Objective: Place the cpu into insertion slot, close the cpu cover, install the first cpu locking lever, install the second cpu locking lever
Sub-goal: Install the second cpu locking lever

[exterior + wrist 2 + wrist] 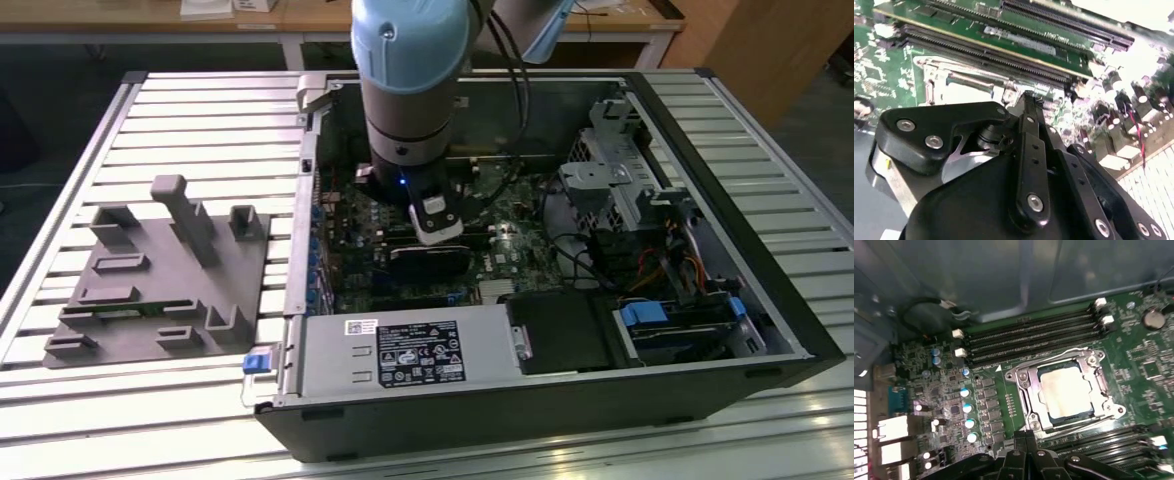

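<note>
Silvery metal frames the cpu, which lies flat in the insertion slot with the cpu cover closed down around it; the chip's pale top shows through the cover's square window. In the first wrist view the socket sits turned at a slight angle on the green motherboard, bounded on both flanks by long black memory slots that run parallel to two of its edges. A thin locking lever lies along the socket edge nearest the gripper.

The gripper fingers are pressed together into a narrow tip that stands just beside the socket's near corner, with free board to the side carrying the capacitors.

The second wrist view shows the black gripper linkage from close range, its tip at the bright socket frame.

The exterior view shows the arm reaching straight down into the open computer case, which rests on a slatted tabletop. A grey fixture plate lies at the exterior view's left, close beside the case.
</note>
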Controlling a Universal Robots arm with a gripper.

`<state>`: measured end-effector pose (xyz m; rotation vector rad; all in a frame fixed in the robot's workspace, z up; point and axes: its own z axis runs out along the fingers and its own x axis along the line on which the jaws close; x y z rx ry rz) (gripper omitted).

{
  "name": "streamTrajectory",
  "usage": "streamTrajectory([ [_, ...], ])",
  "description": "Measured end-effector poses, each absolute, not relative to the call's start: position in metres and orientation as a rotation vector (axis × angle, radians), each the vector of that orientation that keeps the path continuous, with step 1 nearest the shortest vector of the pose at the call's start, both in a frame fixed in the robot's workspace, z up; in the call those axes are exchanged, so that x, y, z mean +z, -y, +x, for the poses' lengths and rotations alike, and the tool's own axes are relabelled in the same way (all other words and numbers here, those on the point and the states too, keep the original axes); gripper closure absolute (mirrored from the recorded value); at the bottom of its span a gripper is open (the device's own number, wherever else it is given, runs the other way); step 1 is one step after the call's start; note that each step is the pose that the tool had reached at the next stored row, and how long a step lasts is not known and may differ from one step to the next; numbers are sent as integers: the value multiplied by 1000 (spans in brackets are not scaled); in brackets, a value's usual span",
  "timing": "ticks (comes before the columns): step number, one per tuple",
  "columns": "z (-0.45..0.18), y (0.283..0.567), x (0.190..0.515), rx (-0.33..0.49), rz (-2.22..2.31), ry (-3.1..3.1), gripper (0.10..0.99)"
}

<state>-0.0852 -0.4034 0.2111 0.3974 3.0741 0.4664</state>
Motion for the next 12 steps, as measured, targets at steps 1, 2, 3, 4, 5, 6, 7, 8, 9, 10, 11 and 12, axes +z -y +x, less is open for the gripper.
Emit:
streamTrajectory([
  [1, -85, 403, 213, 465, 399, -3074, 980],
  [2, -84, 403, 215, 462, 402, -3073, 980],
  [3, -83, 403, 215, 460, 406, -3073, 980],
  [4, -82, 403, 216, 458, 410, -3072, 980],
  [5, -81, 403, 216, 455, 414, -3072, 980],
  [6, -79, 403, 216, 452, 418, -3072, 980],
  [7, -77, 403, 216, 449, 421, -3071, 980],
  [8, -75, 403, 216, 446, 423, -3071, 980],
  [9, -73, 403, 216, 442, 425, -3071, 980],
  [10, -71, 403, 216, 438, 426, -3071, 980],
  [11, -69, 402, 216, 435, 427, -3071, 980],
  [12, -68, 401, 216, 432, 427, -3071, 980],
])
